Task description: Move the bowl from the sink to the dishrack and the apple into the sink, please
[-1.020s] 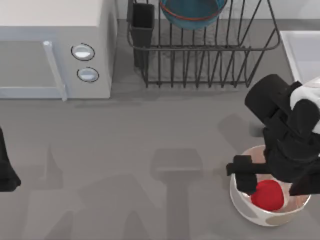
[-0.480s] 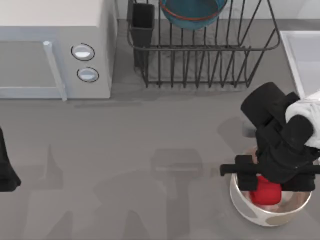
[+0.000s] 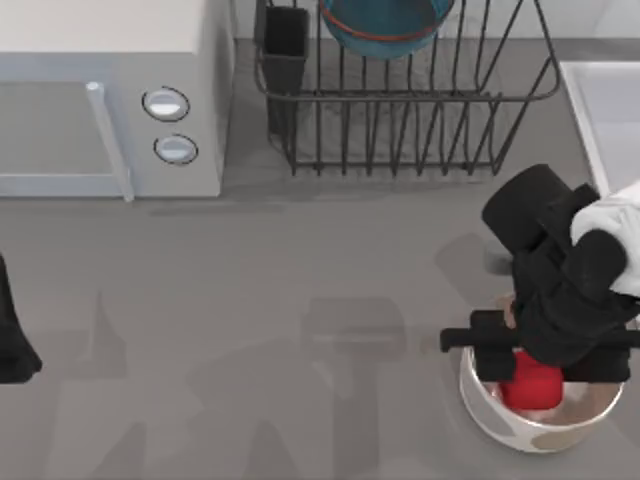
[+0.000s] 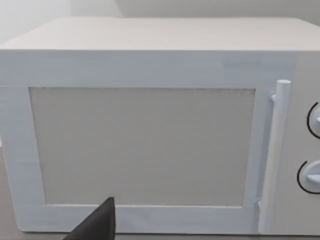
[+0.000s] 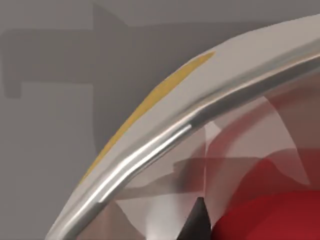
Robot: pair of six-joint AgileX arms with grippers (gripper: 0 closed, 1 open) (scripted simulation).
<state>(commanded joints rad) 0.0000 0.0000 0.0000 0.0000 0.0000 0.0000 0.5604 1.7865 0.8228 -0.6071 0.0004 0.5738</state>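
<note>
The red apple (image 3: 533, 388) lies inside a glossy white bowl with yellowish spots (image 3: 520, 430) at the table's front right. My right gripper (image 3: 531, 368) is down in that bowl right over the apple and hides its upper part. In the right wrist view the apple (image 5: 272, 217) sits inside the bowl, clear of its shiny rim (image 5: 165, 142). The teal-blue bowl (image 3: 385, 25) rests in the black wire dishrack (image 3: 410, 120) at the back. The sink (image 3: 612, 110) is at the back right, beside the rack. My left gripper (image 3: 12, 345) is parked at the left edge.
A white microwave (image 3: 110, 100) with two round knobs stands at the back left and faces the left wrist camera (image 4: 150, 145). The dark cutlery cup (image 3: 285, 45) sits at the rack's left corner. Bare grey tabletop spans the middle and front left.
My right gripper dropped lower into the white bowl and shifted slightly left, covering more of the apple. It has barely moved in the last half second. The left arm stayed still.
</note>
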